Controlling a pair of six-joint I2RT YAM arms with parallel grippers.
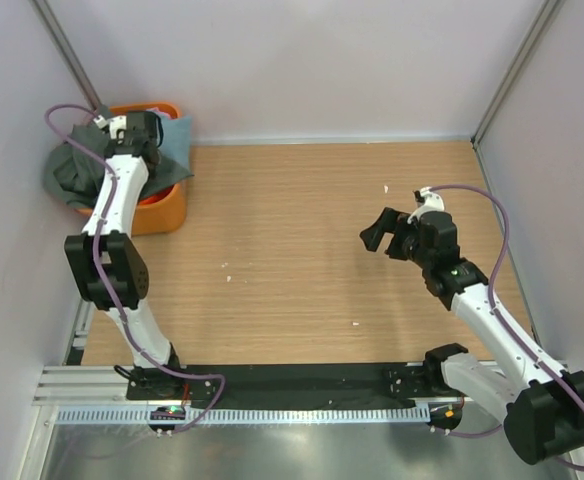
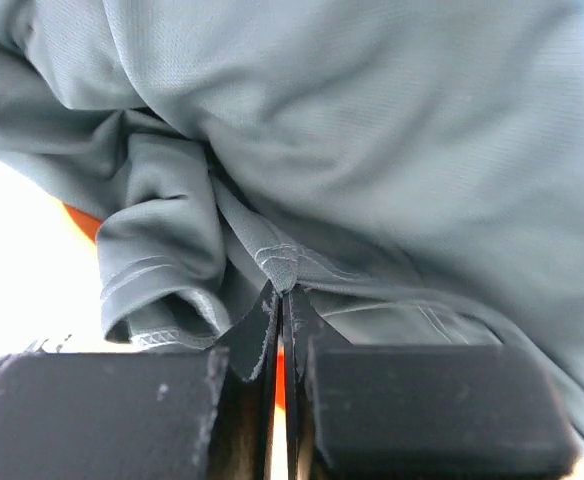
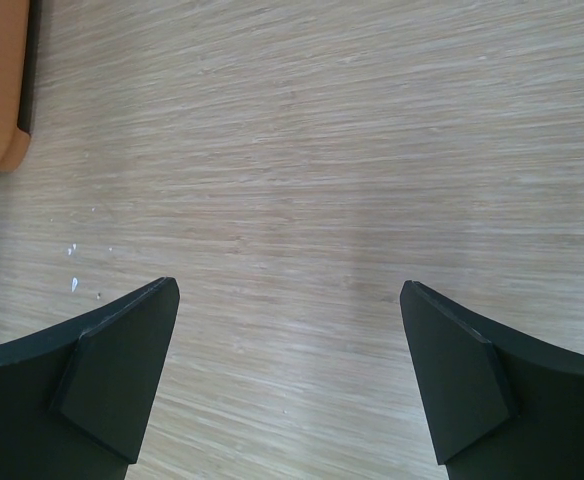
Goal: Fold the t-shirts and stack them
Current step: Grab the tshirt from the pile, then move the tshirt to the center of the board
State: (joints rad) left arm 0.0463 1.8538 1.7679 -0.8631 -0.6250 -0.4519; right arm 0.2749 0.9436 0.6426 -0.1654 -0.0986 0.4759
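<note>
Grey shirt (image 1: 70, 168) lies bunched in the basket (image 1: 164, 218) at the far left corner, spilling over its left rim, with a bluish shirt (image 1: 177, 140) heaped at the far right of the basket. Left gripper (image 2: 284, 300) reaches down into the basket, jaws clamped together on a seamed fold of the grey shirt, probably to lift it out and spread it on the table (image 1: 302, 220). Right gripper (image 3: 287, 290) hangs over the table at the right, well apart from the basket, jaws spread wide around nothing, likely waiting to take a corner.
</note>
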